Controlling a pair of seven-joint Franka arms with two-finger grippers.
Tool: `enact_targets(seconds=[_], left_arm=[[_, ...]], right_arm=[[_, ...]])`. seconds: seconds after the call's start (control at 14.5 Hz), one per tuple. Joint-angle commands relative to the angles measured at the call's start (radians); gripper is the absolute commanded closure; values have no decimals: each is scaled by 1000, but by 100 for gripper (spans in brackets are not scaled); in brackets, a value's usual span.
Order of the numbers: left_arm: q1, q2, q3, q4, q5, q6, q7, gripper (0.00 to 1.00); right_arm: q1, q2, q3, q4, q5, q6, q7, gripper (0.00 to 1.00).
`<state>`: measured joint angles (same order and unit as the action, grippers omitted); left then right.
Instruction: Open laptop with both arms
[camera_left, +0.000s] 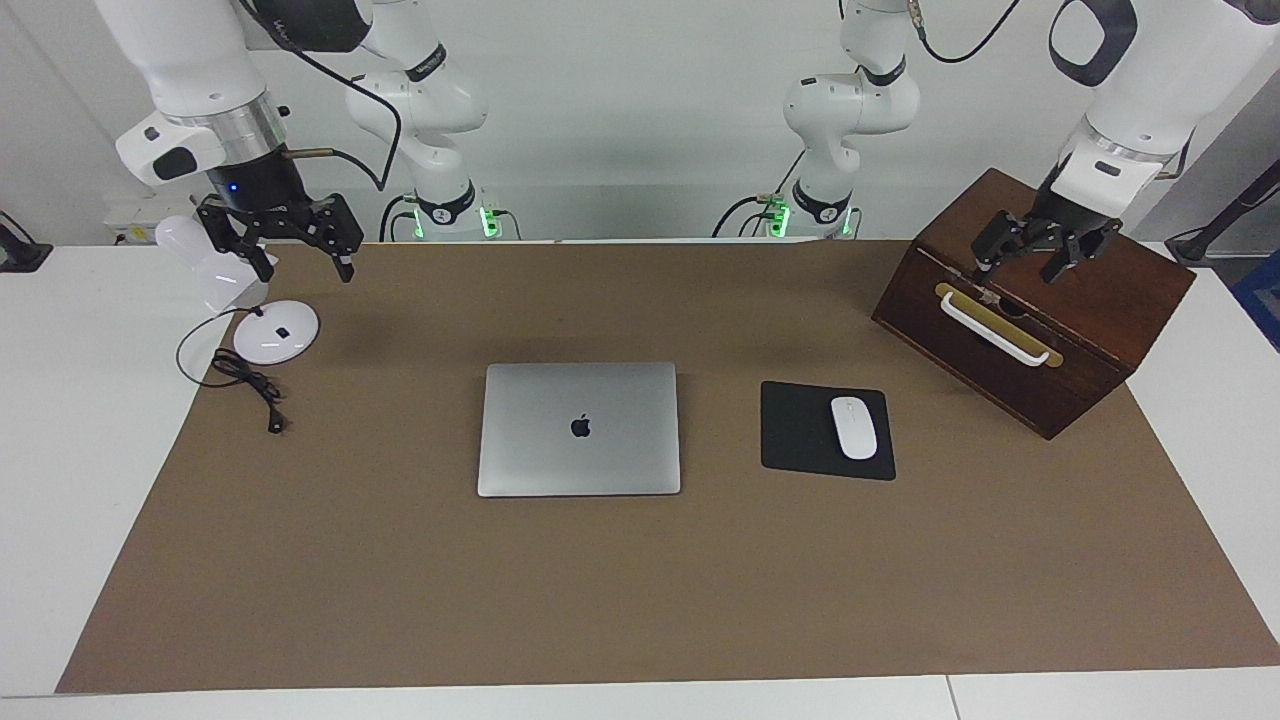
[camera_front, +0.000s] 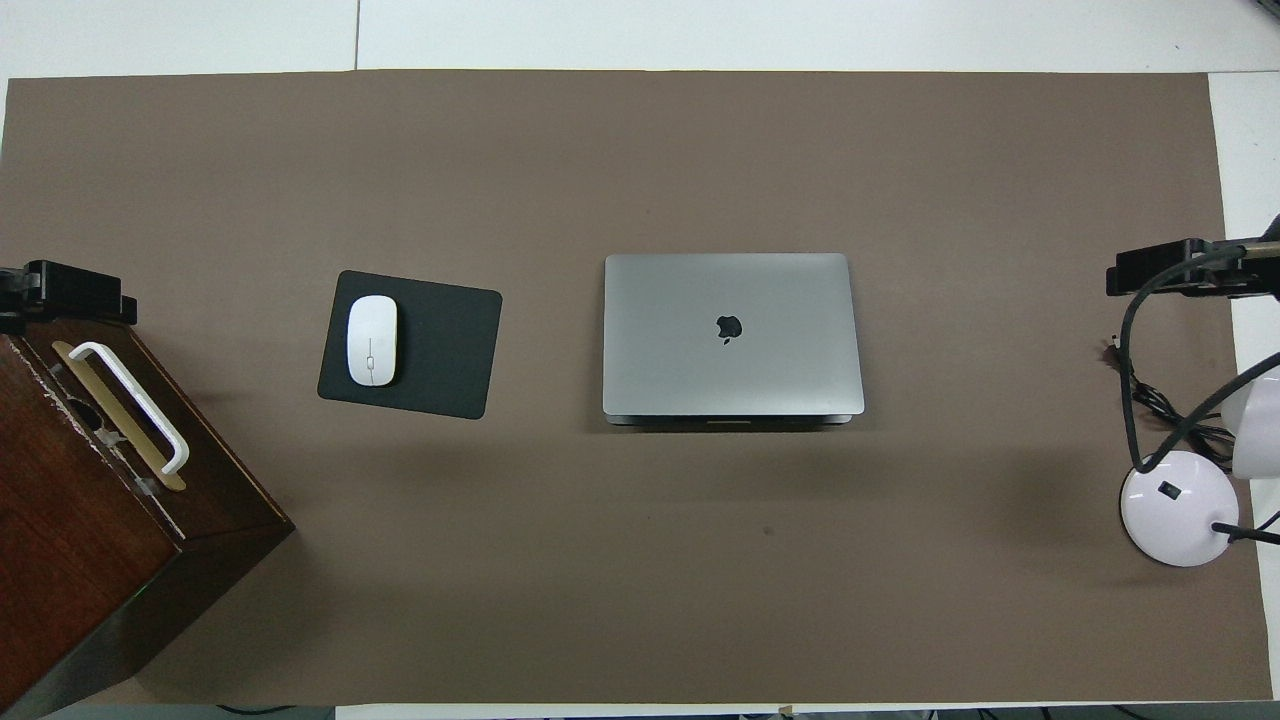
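While the laptop (camera_left: 579, 429) lies shut and flat at the middle of the brown mat (camera_left: 640, 600), neither arm is near it. In the facing view the right gripper (camera_left: 298, 248) hangs spread open and empty over the white lamp (camera_left: 255, 300); the left gripper (camera_left: 1040, 255), also open and empty, hangs over the wooden box (camera_left: 1040, 330). From overhead, the laptop (camera_front: 730, 335) sits beside the mouse pad (camera_front: 440, 345). Probably best: one gripper steadies the base while the other lifts the lid's front edge slowly.
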<state>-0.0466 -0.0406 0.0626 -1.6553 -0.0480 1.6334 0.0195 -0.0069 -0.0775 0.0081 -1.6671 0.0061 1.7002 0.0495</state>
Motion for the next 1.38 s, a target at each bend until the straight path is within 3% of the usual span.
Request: enact_targets(seconds=[0.0, 0.62, 1.03, 1.31], left_arm=[[1, -18, 0, -14, 19, -1, 10, 0], [-4, -21, 0, -18, 19, 17, 7, 0], [2, -24, 5, -23, 16, 28, 0, 0], [5, -24, 5, -23, 16, 28, 0, 0]], right_arm=[[-16, -4, 7, -16, -6, 38, -51, 0], [-24, -10, -4, -43, -5, 47, -65, 0], [-50, -48, -5, -218, 28, 281, -80, 0], [-88, -53, -5, -344, 139, 462, -170, 0]])
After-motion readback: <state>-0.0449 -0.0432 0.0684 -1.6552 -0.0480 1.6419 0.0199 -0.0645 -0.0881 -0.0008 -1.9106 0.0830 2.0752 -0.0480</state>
